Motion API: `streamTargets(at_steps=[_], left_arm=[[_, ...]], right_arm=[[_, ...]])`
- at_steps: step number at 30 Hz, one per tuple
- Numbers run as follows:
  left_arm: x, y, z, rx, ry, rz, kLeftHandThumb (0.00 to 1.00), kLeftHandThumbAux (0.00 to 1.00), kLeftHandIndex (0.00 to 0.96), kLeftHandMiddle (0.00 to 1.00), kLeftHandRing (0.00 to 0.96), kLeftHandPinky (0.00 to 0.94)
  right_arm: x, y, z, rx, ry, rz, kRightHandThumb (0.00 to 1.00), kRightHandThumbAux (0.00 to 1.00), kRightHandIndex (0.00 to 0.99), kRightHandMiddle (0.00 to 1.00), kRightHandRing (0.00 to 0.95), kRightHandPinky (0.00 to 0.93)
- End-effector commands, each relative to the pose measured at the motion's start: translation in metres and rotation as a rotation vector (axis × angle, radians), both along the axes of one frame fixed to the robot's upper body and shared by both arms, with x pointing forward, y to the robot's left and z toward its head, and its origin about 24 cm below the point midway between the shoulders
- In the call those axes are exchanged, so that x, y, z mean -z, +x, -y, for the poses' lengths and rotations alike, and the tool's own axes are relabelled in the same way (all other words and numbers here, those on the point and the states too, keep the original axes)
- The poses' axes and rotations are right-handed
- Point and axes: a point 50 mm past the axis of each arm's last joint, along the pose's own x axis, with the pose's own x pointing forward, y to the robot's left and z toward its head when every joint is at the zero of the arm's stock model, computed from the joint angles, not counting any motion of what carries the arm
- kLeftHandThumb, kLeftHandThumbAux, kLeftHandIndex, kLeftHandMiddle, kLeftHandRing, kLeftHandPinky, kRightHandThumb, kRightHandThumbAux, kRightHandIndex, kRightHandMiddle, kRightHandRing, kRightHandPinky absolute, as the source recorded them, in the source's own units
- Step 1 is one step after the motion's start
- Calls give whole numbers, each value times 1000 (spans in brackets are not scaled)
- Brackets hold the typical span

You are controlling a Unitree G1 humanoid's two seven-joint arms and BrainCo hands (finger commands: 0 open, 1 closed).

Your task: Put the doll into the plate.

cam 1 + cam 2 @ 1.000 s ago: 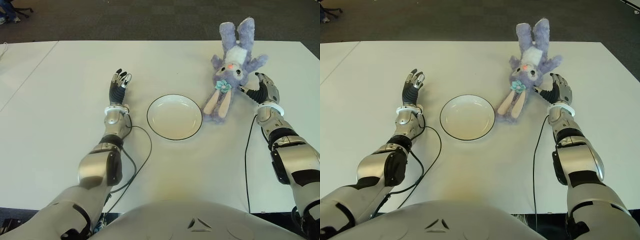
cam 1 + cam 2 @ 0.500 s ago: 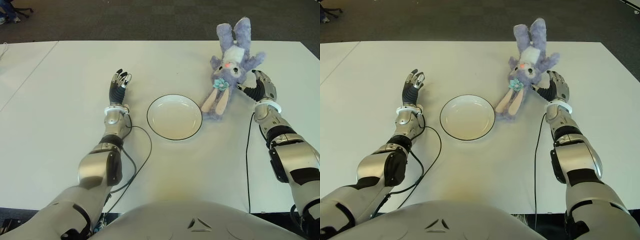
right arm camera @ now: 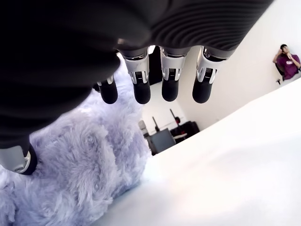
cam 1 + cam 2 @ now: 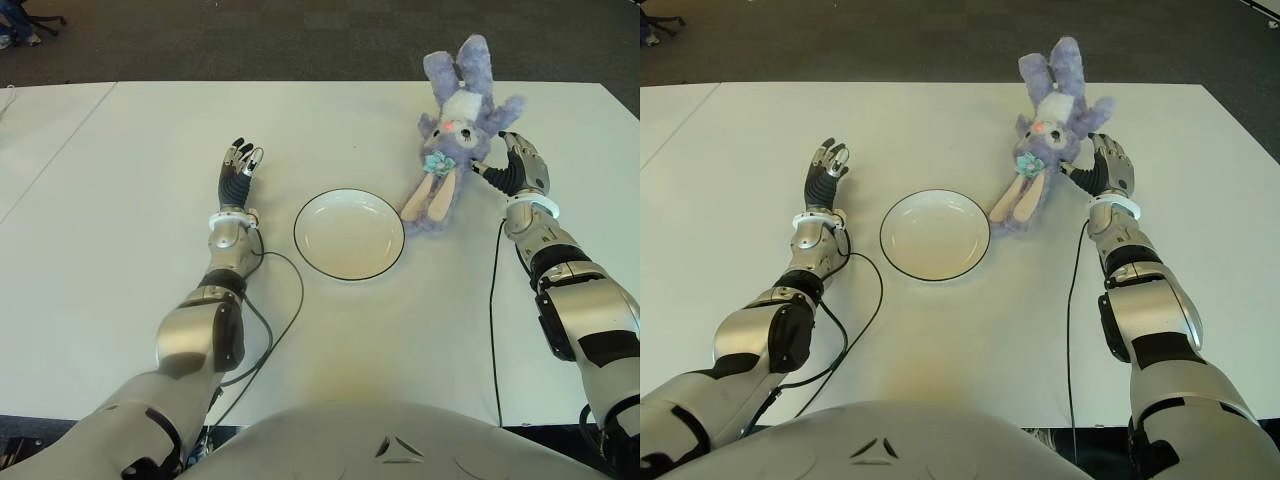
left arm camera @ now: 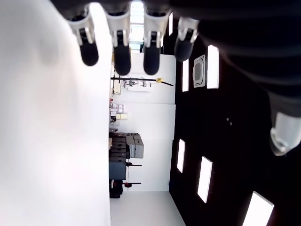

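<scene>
A wide white table (image 4: 120, 300) fills the scene, with dark carpet beyond its far edge. Near the middle of it sits a round white plate (image 4: 349, 233) with a thin dark rim, holding nothing. To the right of the plate and a little farther from the robot lies the doll (image 4: 447, 142), a fluffy lavender rabbit with a small teal flower at the base of its ears; its pale-lined ears reach toward the plate and end just beside the rim, while its feet point away toward the far table edge. The right hand (image 4: 518, 170) is up against the doll's right side, fingers spread, with the thumb beside the plush and the other four fingertips (image 3: 141, 92) extended above the fur, not closed around it. The left hand (image 4: 238, 172) shows to the left of the plate, well apart from it, fingers loosely extended and holding nothing
</scene>
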Motion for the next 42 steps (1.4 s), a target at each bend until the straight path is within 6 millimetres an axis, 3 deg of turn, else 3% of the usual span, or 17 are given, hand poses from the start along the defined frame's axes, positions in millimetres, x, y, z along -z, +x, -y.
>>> streamTargets(at_steps=[1, 16, 26, 33, 42], left_arm=[[87, -72, 9, -12, -90, -434, 0, 488, 120, 171, 154, 112], [86, -71, 11, 3, -64, -435, 0, 472, 126, 183, 165, 119], [85, -67, 12, 25, -37, -452, 0, 479, 73, 129, 120, 102], [76, -53, 27, 86, 16, -433, 0, 464, 66, 111, 106, 89], [71, -48, 32, 142, 31, -415, 0, 436, 64, 120, 116, 55]], right_arm=[[-5, 4, -5, -17, -6, 17, 359, 421, 0, 0, 0, 0], [-9, 5, -3, -18, -81, 36, 376, 423, 0, 0, 0, 0], [-10, 5, -4, -22, -52, 54, 364, 422, 0, 0, 0, 0], [-10, 6, -8, -40, -16, 73, 398, 436, 0, 0, 0, 96], [-10, 8, -15, -56, 8, 91, 435, 460, 0, 0, 0, 114]])
